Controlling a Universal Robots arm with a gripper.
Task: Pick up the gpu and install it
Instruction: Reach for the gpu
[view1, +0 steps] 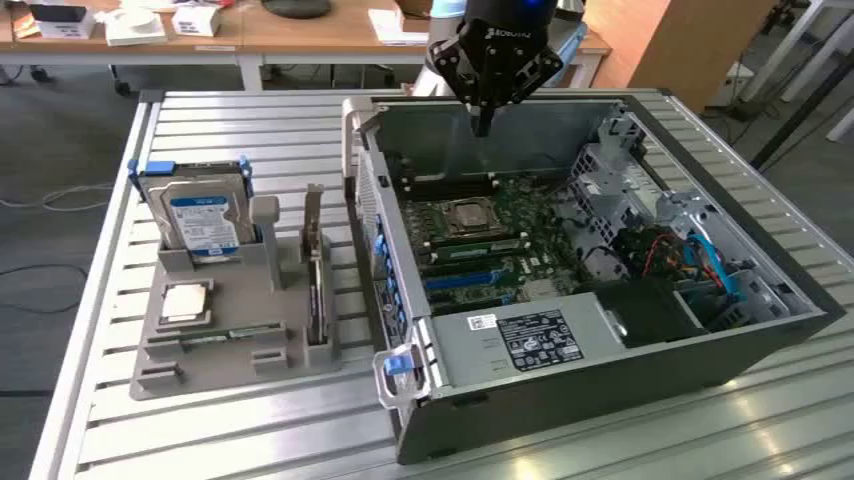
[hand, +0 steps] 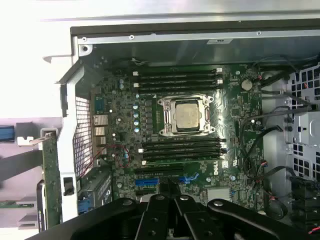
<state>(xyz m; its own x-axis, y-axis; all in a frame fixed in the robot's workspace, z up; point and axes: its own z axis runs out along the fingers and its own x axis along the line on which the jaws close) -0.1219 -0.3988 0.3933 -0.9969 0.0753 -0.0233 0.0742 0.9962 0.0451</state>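
**Q:** Pincer state?
**A:** Closed, gripping nothing. My pincer (view1: 483, 122) hangs over the far part of the open computer case (view1: 747, 350), above the motherboard (view1: 501, 250).

**Q:** Where's the gpu?
**A:** The gpu (view1: 315, 262) stands on edge in the grey holder (view1: 200, 365), on the exterior view's left, just beside the case and well apart from me.

**Q:** How will it handle?
**A:** My judgement: light, stiff and thin. The bare board looks fragile, and the contact edge should not be pinched. Best hold is the upper edge, mid-length, across its thickness.

**Q:** What do the views add?
**A:** The exterior view gives the card's height in the holder. The wrist view looks straight down on the CPU socket (hand: 186, 116) and the blue expansion slots (hand: 147, 181). There the gpu (hand: 50, 175) is only a thin green edge.
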